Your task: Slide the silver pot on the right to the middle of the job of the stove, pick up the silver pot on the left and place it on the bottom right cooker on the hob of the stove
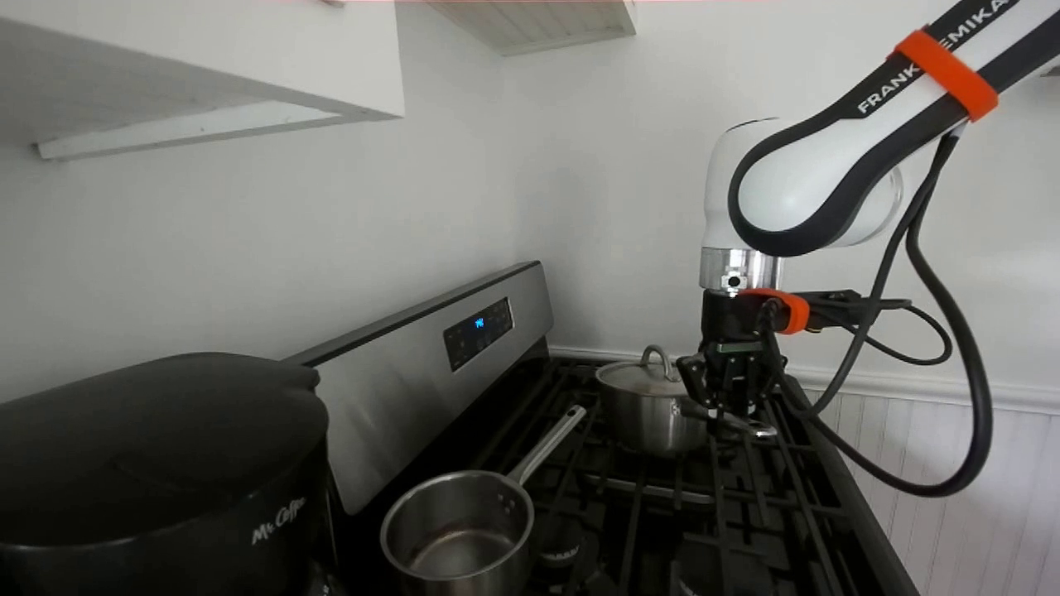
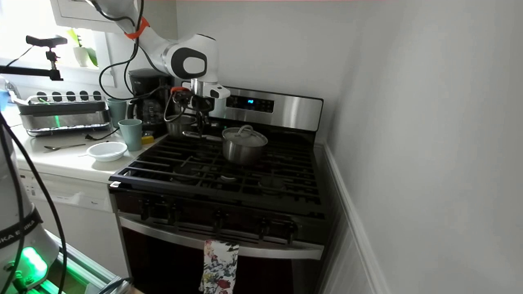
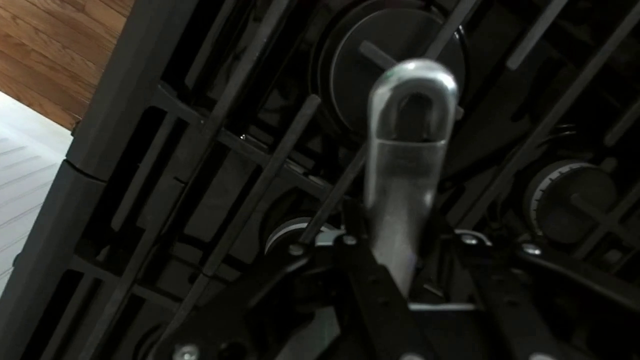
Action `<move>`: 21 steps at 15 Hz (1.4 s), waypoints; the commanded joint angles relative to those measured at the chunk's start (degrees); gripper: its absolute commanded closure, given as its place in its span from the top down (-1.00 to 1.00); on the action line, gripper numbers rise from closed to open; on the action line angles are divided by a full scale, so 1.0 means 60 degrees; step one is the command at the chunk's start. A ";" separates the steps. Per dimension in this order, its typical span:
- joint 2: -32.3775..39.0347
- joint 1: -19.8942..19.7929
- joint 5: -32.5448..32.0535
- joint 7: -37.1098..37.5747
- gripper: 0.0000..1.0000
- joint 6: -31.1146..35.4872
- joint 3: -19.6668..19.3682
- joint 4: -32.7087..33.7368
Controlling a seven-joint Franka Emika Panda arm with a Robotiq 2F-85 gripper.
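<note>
White counter (image 2: 61,161). Above it: bright window (image 2: 24,20), hung cabinet (image 2: 75,14). Beneath it: white dishwasher (image 2: 90,232). Well apart from it: pale grey wall (image 2: 429,143).

We see a kitchen: a gas stove (image 2: 245,198) with a lidded pot (image 2: 244,152) and a saucepan (image 1: 460,530), a floral towel (image 2: 220,265) over its oven handle (image 2: 269,251), and beside it a white surface (image 2: 70,159) carrying a coffee maker (image 1: 166,447), a bowl (image 2: 107,151) and a cup (image 2: 131,136).

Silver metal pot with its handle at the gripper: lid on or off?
On: in both exterior views the round silver lid sits level on the silver metal pot, covering its mouth.
</note>
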 commanded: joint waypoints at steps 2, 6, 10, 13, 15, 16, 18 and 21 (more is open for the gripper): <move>-0.0555 0.0088 0.0483 -0.0692 -0.85 -0.0292 0.0191 -0.0351; -0.0335 0.0128 0.0460 -0.0816 -0.85 -0.0329 0.0294 -0.0410; -0.0164 0.0104 0.0305 -0.0724 -0.85 -0.0293 0.0285 -0.0415; -0.0031 0.0084 0.0181 -0.0624 -0.30 -0.0307 0.0250 -0.0370; 0.0002 0.0077 0.0216 -0.0644 0.13 -0.0305 0.0241 -0.0353; -0.0002 0.0076 0.0202 -0.0633 0.05 -0.0296 0.0237 -0.0354; -0.0112 0.0066 0.0192 -0.0640 0.50 -0.0300 0.0226 -0.0389; -0.0653 0.0043 0.0101 -0.0565 0.90 -0.0173 0.0196 -0.0547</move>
